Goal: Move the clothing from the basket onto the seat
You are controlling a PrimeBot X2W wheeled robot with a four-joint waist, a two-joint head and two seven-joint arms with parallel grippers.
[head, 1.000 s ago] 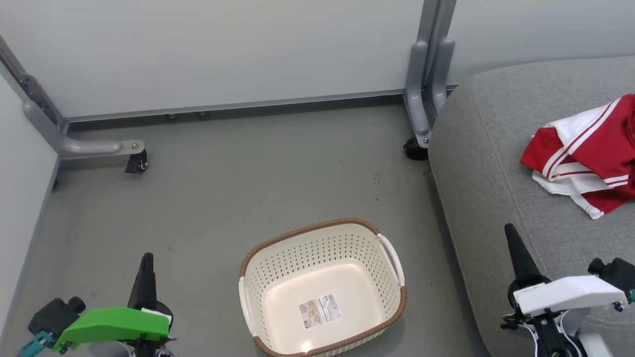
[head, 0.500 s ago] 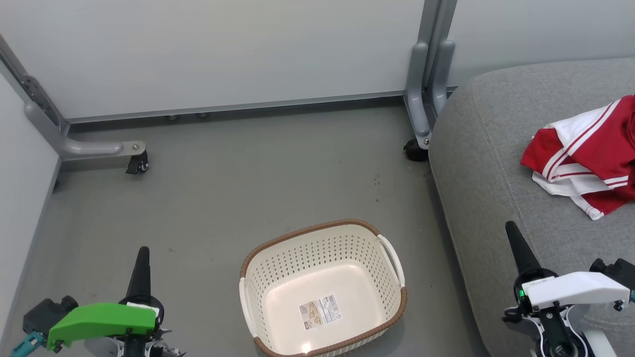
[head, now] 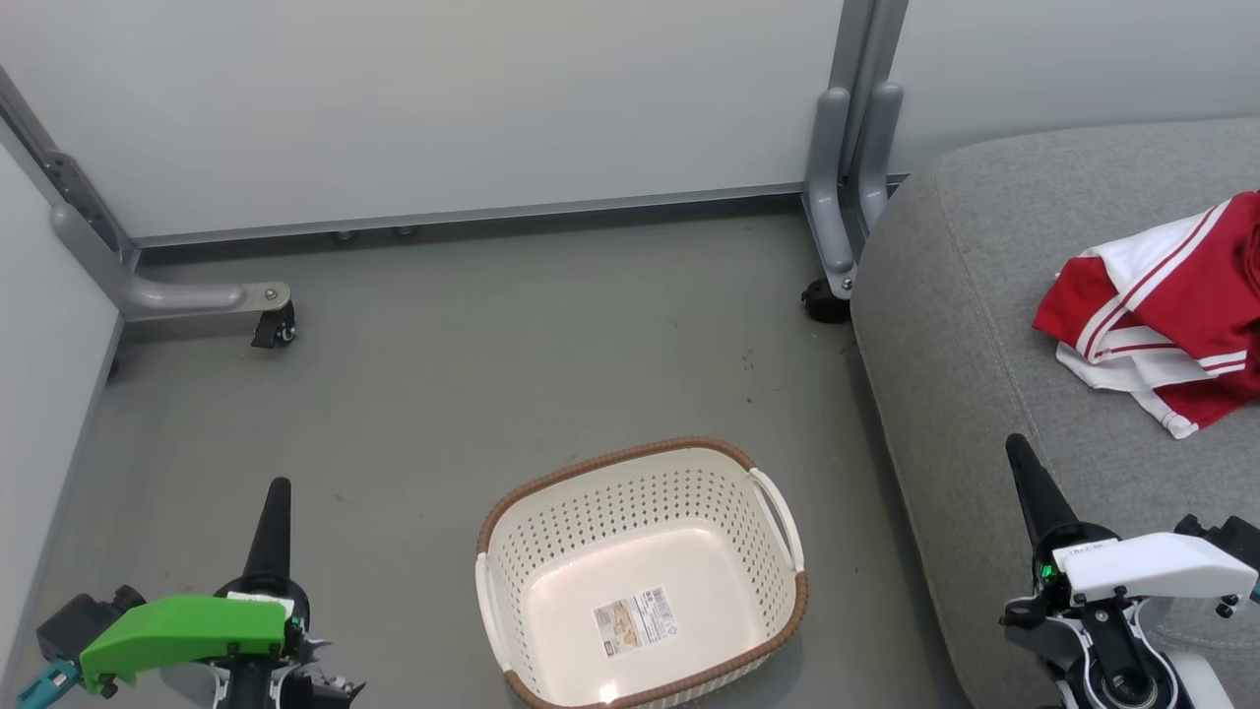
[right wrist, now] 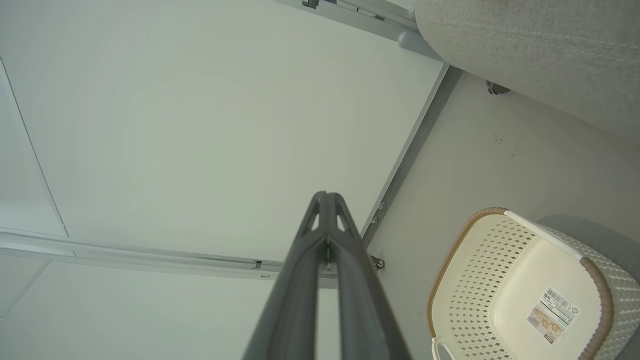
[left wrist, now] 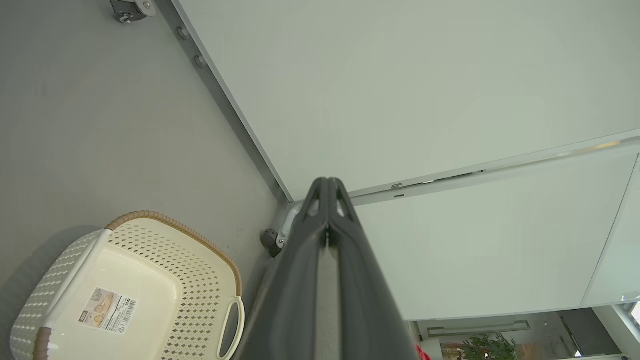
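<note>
The cream-white basket (head: 640,576) with a brown rim stands on the grey floor, holding nothing but a label sticker on its bottom; it also shows in the left wrist view (left wrist: 130,295) and the right wrist view (right wrist: 525,290). Red clothing (head: 1162,315) with white stripes lies crumpled on the light grey seat (head: 984,325) at the right. My left gripper (head: 276,492) is shut at the lower left, well left of the basket. My right gripper (head: 1014,448) is shut over the seat's front edge, right of the basket. Both wrist views show fingers pressed together (left wrist: 327,187) (right wrist: 326,197).
Pale partition panels (head: 443,108) close off the back and left side. Their grey feet carry castors (head: 274,325) (head: 822,295). Bare grey floor (head: 492,364) lies between the basket and the panels.
The left gripper has drifted slightly left and its tip sits higher in the picture. The right gripper has shifted slightly right and up in the picture. Basket and clothing have stayed put.
</note>
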